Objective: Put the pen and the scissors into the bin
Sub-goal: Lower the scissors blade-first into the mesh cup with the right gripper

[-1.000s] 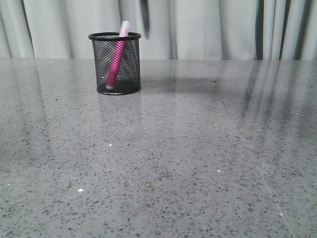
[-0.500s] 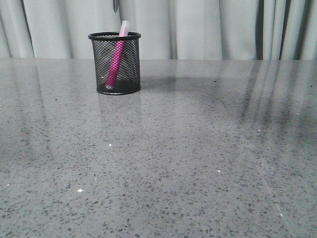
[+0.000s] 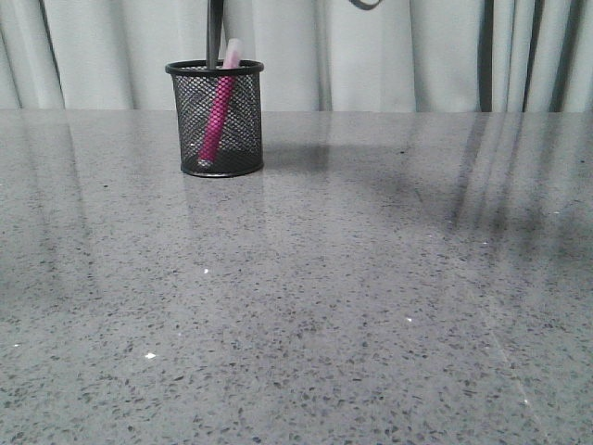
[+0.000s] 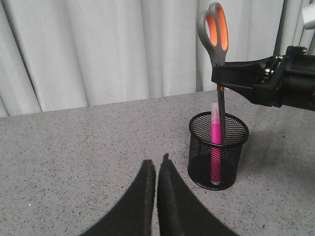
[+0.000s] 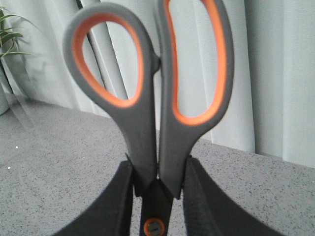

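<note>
The black mesh bin (image 3: 215, 120) stands at the table's far left with the pink pen (image 3: 219, 116) leaning inside it; both also show in the left wrist view, bin (image 4: 218, 150) and pen (image 4: 215, 152). My right gripper (image 5: 157, 172) is shut on the scissors (image 5: 155, 88) at the base of the handles and holds them upright, handles up. The dark blades (image 3: 215, 32) point down into the bin's mouth next to the pen. The left wrist view shows the scissors (image 4: 216, 39) held by the right arm above the bin. My left gripper (image 4: 156, 162) is shut and empty, high over the table, with the bin some way ahead.
Pale curtains (image 3: 417, 56) hang behind the grey speckled table (image 3: 324, 297). A green plant (image 5: 7, 34) shows at the edge of the right wrist view. The right arm's black body (image 4: 275, 83) reaches over the bin.
The scissor blades have moved left from beside the bin to above it and come down, their tips now at the bin's mouth. The pen and bin have not moved.
</note>
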`<state>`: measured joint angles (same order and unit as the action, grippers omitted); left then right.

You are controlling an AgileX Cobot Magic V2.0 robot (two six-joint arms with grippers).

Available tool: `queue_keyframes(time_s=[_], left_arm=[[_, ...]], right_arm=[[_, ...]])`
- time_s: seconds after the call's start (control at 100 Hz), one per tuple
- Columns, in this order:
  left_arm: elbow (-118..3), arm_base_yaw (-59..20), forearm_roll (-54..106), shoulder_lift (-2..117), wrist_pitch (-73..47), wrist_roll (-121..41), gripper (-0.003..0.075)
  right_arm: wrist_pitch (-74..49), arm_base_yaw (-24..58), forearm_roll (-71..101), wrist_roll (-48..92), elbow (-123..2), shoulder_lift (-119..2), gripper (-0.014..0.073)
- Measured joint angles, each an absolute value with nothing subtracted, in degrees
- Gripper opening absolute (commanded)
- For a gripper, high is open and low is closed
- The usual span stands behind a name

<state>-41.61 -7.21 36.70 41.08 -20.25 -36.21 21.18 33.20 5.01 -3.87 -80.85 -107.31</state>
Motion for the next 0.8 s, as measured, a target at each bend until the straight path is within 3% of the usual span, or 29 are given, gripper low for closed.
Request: queue_keyframes(time_s=[0.39,0.8], left_arm=[[-41.61,-7.21,36.08,41.08,-20.25,-36.21,-0.0022],[-41.61,-7.21,36.04,41.08,-20.25,-36.21,-0.0022]], right_arm=[[40.59,33.20,5.15,-0.83,-69.67,-107.31,-0.0068],[44.59,33.20,5.15,0.00,-65.66,-107.31,-0.0068]])
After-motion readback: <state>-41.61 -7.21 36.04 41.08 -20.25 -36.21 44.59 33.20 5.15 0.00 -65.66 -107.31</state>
